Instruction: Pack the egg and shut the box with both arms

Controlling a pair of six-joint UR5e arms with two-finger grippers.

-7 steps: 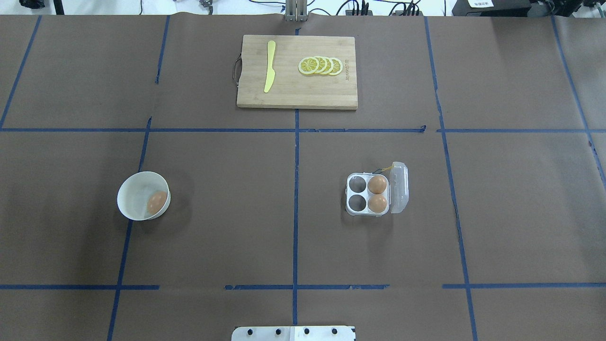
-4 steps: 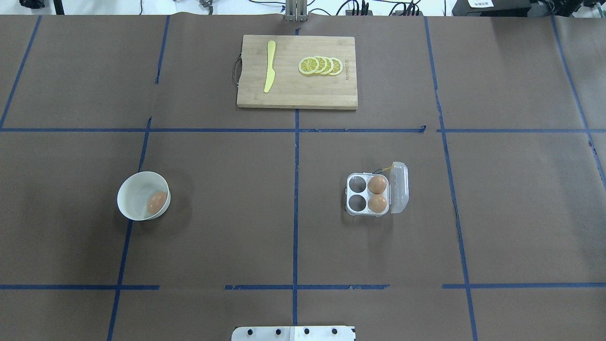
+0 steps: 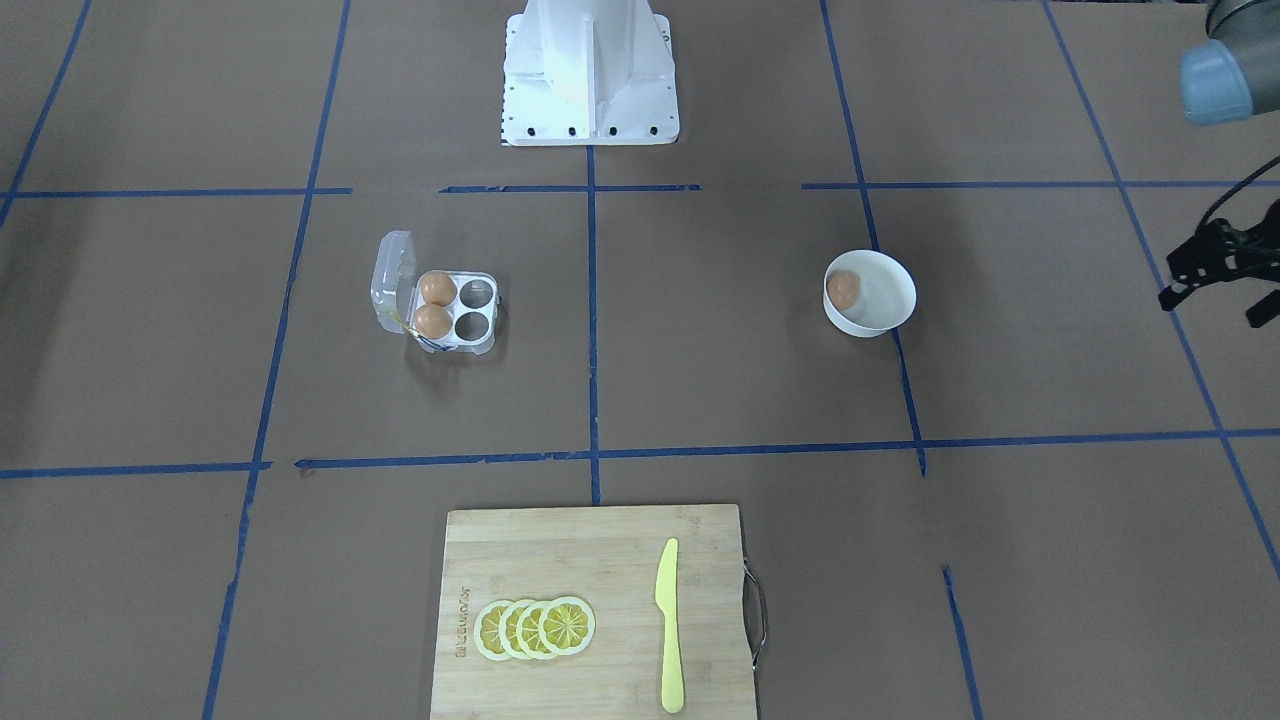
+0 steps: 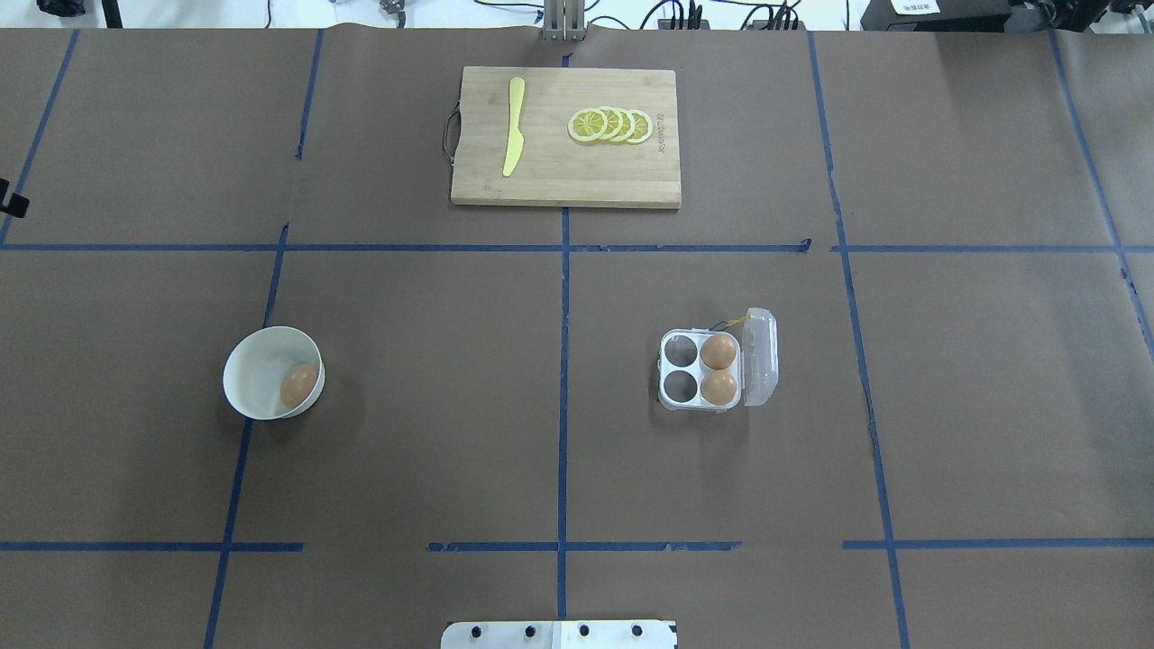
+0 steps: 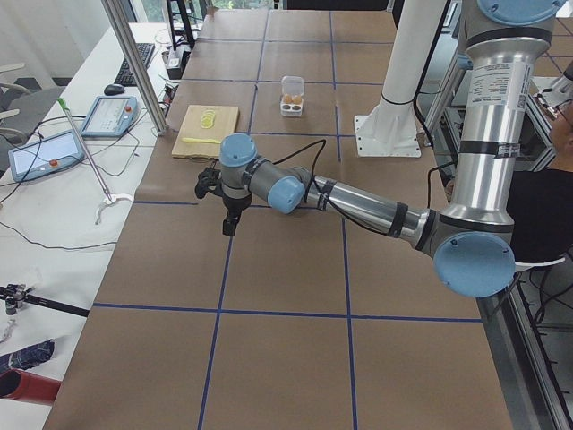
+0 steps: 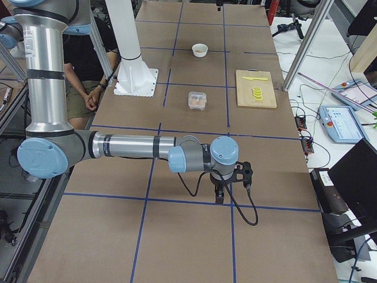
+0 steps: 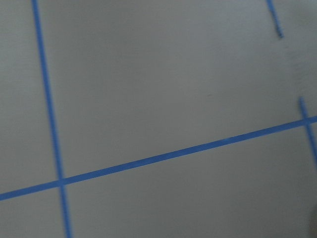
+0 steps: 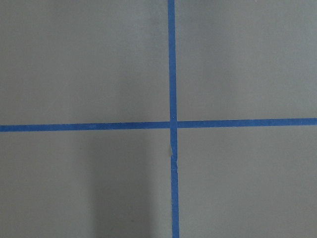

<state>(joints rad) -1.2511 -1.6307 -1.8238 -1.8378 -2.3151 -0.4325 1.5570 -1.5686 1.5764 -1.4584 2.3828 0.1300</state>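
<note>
One brown egg (image 4: 298, 385) lies in a round white bowl (image 4: 242, 361) at the left; it also shows in the front view (image 3: 843, 289). The clear four-cell box (image 4: 668, 397) sits right of centre with its lid (image 4: 760, 357) open and standing at its right side. Two eggs (image 4: 718, 351) (image 4: 718, 388) fill the right cells; the left cells are empty. My left gripper (image 3: 1215, 305) hangs open and empty at the front view's right edge, well away from the bowl (image 3: 893, 300). My right gripper (image 6: 227, 187) shows only in the right side view, far from the box (image 6: 197, 100); it is open and empty.
A wooden cutting board (image 4: 559, 185) at the far middle carries a yellow knife (image 4: 514, 126) and lemon slices (image 4: 611, 124). The white robot pedestal (image 3: 588, 70) stands at the near edge. Both wrist views show only brown paper with blue tape lines.
A small black part of my left gripper has come into the overhead view at its left edge. The egg, bowl and box have not moved.
</note>
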